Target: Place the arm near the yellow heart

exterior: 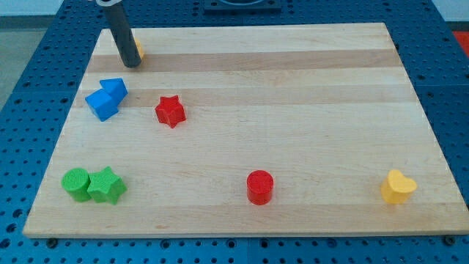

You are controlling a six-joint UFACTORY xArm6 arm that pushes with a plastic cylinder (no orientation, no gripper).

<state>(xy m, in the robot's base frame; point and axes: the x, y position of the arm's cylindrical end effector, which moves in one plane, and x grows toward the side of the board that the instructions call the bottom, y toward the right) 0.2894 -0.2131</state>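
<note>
1 yellow heart (398,186) sits near the bench's (293,73) bottom right corner in the view, well apart from my tip (132,64) at the top left, where a yellow-orange block (138,48) peeks out behind the rod. There is no claw, only the rod. The heart looks light, stiff and easy to slide, so any flat side would take a nudge. Also: 2 blue blocks (106,98), 1 red star (170,111), 1 red cylinder (259,186), 1 green cylinder (75,182), 1 green star (107,185).

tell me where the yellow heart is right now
The yellow heart sits at the board's bottom right corner in the camera view, alone, with the red cylinder its nearest neighbour to the left.
</note>
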